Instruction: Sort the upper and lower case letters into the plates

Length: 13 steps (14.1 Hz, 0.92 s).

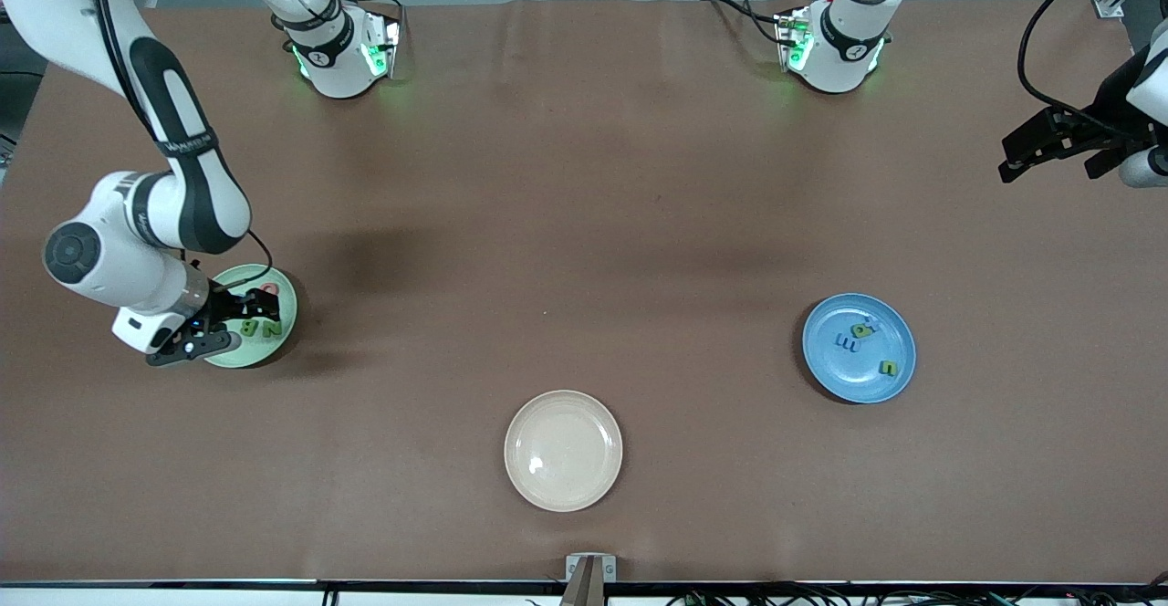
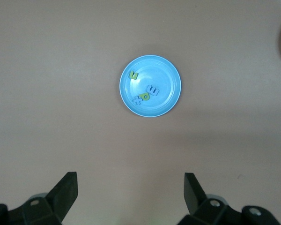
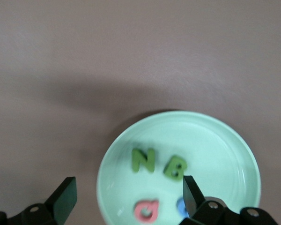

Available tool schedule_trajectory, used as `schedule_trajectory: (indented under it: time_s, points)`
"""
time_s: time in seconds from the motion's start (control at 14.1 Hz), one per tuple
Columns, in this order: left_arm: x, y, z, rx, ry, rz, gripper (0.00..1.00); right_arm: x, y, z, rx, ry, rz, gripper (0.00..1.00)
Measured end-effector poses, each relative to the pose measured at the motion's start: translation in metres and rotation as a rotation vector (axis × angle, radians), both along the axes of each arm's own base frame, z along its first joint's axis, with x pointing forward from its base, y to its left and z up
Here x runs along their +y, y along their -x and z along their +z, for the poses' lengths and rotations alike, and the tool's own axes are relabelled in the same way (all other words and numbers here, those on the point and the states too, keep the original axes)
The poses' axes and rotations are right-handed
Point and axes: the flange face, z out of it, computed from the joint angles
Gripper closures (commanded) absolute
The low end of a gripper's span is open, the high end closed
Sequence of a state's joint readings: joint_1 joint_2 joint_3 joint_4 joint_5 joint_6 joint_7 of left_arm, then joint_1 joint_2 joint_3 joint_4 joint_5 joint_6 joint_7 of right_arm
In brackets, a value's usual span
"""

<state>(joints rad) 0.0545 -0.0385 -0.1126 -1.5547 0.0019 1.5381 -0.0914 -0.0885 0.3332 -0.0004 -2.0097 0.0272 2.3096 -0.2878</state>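
Right arm's end of the brown-covered worktop: the round shallow pale mint green plate lies flat on the surface. In it sit a green capital N and a green capital B side by side, with a pink letter and a blue letter close by them; the blue one is partly hidden by a finger and cannot be read. The right hand hangs over this plate, its two black fingers spread wide apart and holding nothing.

Middle of the worktop, nearest the front camera: a round cream-beige plate with nothing on it.

Left arm's end: the round shallow blue plate lies flat, farther from the front camera than the cream-beige plate. It carries a small green letter set apart near the rim, and a cluster of a blue letter, a green letter and a blue x-shaped letter touching or nearly touching.

The left hand waits high over the worktop's edge at the left arm's end, well apart from the blue plate. Its black fingers stand fully spread, empty.
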Motion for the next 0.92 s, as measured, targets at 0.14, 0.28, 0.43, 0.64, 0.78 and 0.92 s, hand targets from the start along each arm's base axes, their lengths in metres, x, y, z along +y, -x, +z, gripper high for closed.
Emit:
schedule_trajectory:
  time_s: [0.14, 0.28, 0.43, 0.64, 0.78, 0.92]
  points:
    - [0.0, -0.002, -0.001, -0.012, 0.001, 0.0, 0.0, 0.006, 0.006, 0.054, -0.003, 0.001, -0.1, 0.01]
    - [0.0, -0.003, -0.002, -0.017, -0.002, 0.0, 0.0, 0.009, 0.018, 0.105, 0.0, 0.001, -0.136, 0.01]
    - [0.001, -0.004, -0.001, -0.02, -0.004, 0.001, 0.0, 0.008, 0.029, 0.153, 0.01, 0.0, -0.153, 0.01]
    - [0.005, -0.004, -0.004, -0.014, -0.006, 0.009, 0.0, 0.005, 0.038, 0.237, 0.046, -0.001, -0.166, 0.01]
    - [0.009, -0.004, -0.006, -0.012, -0.011, 0.014, 0.0, 0.004, 0.041, 0.293, 0.032, 0.011, -0.184, 0.0]
    - [0.009, -0.004, -0.009, -0.009, -0.016, 0.014, 0.0, 0.005, 0.045, 0.334, 0.013, 0.019, -0.206, 0.0]
